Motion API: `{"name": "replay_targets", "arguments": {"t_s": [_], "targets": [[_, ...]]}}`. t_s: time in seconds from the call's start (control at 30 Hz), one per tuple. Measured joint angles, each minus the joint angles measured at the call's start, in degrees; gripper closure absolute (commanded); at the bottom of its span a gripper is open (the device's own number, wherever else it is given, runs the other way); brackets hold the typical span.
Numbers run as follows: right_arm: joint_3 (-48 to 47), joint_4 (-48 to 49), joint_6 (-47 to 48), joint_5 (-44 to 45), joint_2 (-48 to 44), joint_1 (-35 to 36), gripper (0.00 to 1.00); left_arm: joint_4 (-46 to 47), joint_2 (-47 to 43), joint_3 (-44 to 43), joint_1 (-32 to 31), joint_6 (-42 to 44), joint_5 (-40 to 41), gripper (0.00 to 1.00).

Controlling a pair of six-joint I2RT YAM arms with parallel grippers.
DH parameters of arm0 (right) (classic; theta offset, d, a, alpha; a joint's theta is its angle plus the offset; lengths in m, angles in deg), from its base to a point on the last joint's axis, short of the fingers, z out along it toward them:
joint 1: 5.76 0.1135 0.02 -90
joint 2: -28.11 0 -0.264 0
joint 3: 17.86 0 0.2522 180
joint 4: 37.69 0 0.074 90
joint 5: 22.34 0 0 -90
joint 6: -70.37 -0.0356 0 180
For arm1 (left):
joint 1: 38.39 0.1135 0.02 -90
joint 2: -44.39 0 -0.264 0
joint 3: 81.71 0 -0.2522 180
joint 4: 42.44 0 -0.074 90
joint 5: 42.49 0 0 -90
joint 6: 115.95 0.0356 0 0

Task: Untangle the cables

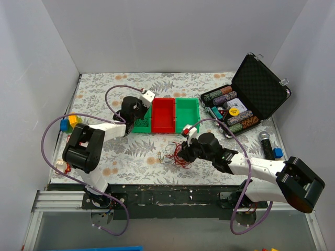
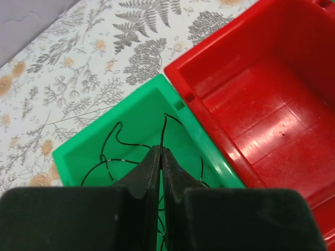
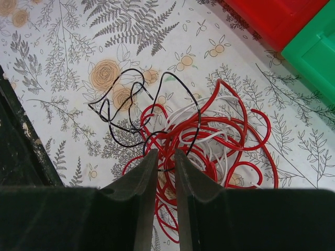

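Your left pincer (image 2: 161,150) is clenched on a black cable (image 2: 163,125) over the green bin (image 2: 136,112); release it low. Your right pincer (image 3: 166,154) is nearly closed at the clump of cables (image 3: 209,138) just ahead on the surface (image 3: 63,52). I cannot tell whether it grips. Take one strand only. No writing is legible.

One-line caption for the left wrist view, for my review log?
Left hand closed on a thin black cable, held over the green bin next to the red bin.
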Motion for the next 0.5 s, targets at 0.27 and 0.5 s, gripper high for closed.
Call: {"name": "replay_targets", "arguments": {"t_s": [0.27,0.5], "targets": [[0.44,0.0,-0.42,0.46,-1.27,0.0,0.73,-2.93,0.85,-0.28,-1.09,0.63,0.09,0.74],[0.44,-0.02,-0.59,0.7,-1.31,0.0,0.73,-6.82,0.52,-3.48,-1.07,0.37,0.02,0.59]]}}
